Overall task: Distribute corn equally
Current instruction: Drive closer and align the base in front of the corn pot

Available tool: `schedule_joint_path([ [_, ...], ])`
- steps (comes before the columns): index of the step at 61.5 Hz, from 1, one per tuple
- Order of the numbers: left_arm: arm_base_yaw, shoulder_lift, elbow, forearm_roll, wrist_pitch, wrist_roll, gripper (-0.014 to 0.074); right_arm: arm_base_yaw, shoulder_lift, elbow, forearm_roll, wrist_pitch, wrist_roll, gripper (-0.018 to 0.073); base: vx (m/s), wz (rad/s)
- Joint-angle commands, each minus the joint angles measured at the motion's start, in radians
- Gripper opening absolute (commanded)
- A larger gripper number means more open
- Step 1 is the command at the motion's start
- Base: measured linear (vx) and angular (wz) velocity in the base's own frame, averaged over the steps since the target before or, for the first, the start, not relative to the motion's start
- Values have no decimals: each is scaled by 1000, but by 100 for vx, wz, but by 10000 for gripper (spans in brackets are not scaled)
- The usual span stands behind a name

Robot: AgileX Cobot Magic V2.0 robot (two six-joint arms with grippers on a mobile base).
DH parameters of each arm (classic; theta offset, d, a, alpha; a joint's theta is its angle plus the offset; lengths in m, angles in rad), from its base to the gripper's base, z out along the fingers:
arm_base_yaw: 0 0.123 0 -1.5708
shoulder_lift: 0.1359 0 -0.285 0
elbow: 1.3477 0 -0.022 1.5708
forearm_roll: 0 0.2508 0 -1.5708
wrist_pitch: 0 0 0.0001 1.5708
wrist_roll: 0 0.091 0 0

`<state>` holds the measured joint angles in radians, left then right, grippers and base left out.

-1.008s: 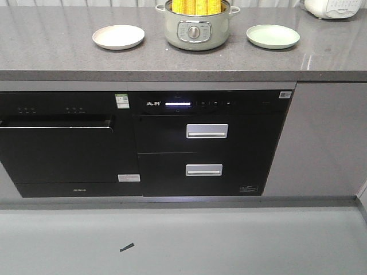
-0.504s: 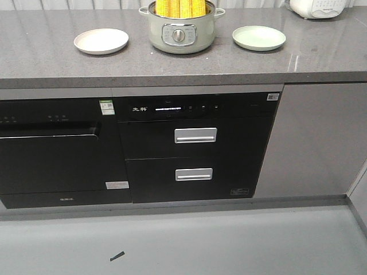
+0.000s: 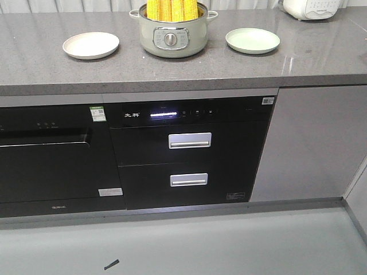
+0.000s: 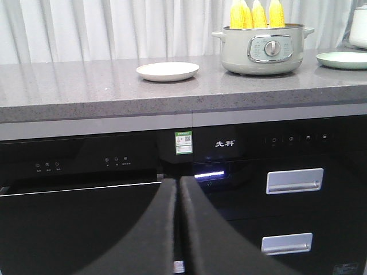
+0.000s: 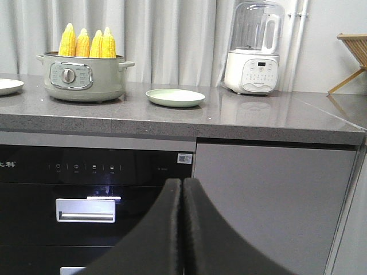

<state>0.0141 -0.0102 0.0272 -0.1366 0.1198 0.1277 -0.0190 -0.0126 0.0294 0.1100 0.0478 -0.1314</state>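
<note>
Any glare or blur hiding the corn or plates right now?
Front view: sharp, corn cropped by the top edge. Left wrist: clear, shut left gripper blocks the bottom. Right wrist: clear, mild countertop reflections, green plate unobscured.

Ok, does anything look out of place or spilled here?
Only a small dark scrap lying on the floor stands out. On the counter nothing is spilled: the corn stands upright in the pot, and the white plate and green plate sit flat and empty.

Grey counter [image 3: 321, 57] (pot [image 3: 172, 39], cream plate [image 3: 91, 45], green plate [image 3: 252, 40])
</note>
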Motion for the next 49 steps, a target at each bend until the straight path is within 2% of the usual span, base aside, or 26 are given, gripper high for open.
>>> schedule_joint_path([
  [1,-6,-17,3,-3,-76,-5,-7,-7,-6,7,-10,-72,-3,-4,6,-1],
  [49,-6,-17,3,-3,-76,-5,-7,-7,-6,7,-10,-72,-3,-4,9,1],
])
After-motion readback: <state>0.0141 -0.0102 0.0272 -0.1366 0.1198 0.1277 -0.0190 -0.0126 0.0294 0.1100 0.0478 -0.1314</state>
